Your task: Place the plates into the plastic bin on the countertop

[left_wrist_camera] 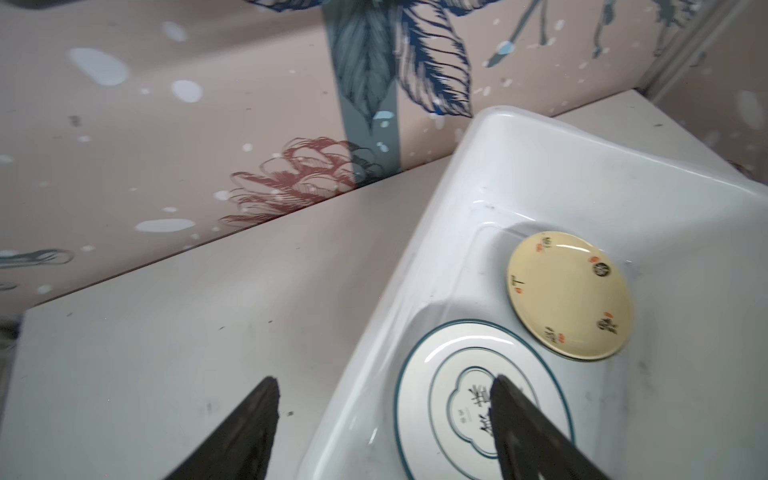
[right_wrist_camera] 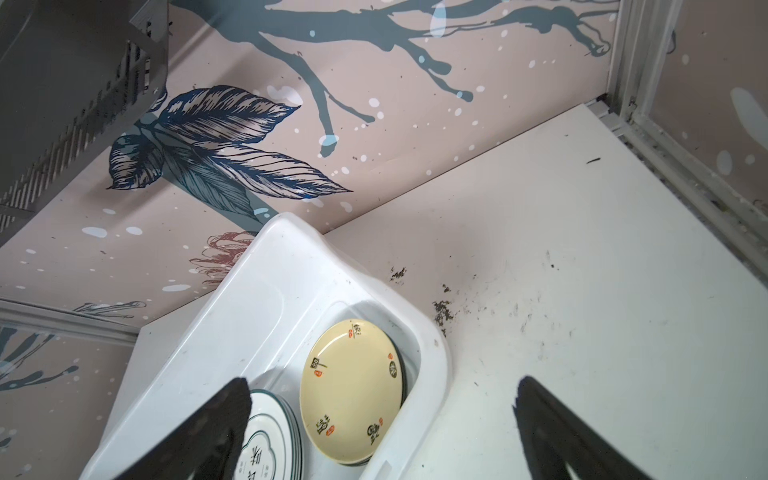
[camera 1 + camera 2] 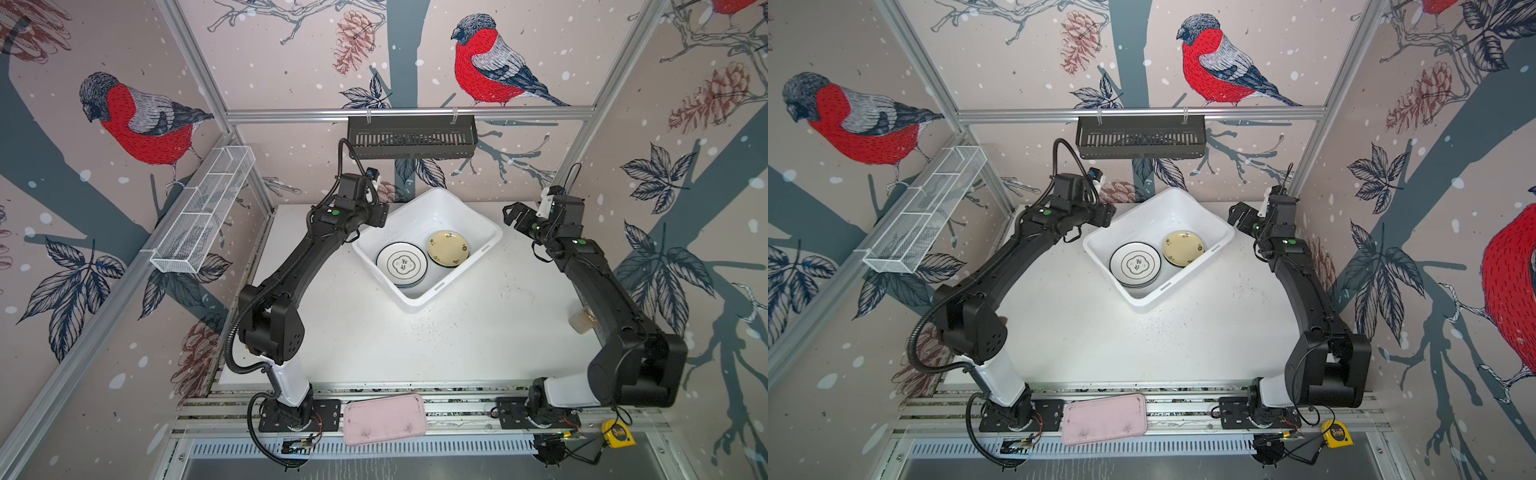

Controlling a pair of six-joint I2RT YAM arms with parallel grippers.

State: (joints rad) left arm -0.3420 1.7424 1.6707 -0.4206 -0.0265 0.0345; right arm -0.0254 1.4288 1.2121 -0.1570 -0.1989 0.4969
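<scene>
Our left claw [image 1: 382,380] hangs spread wide and empty, with the emblem plate stack [image 1: 465,336] well below it and to the right inside the plastic bin [image 1: 540,174]. Our right claw [image 2: 382,381] is just as wide and empty, the pale yellow plate [image 2: 351,390] lying below it in the same bin. We see no plate on the desk [image 3: 415,345]. We judge these plates stiff, glossy, slippery and easily chipped, best pinched across the raised rim.

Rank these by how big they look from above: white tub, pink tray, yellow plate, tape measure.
In a top view, largest first:
plastic bin
pink tray
pale yellow plate
tape measure
</scene>
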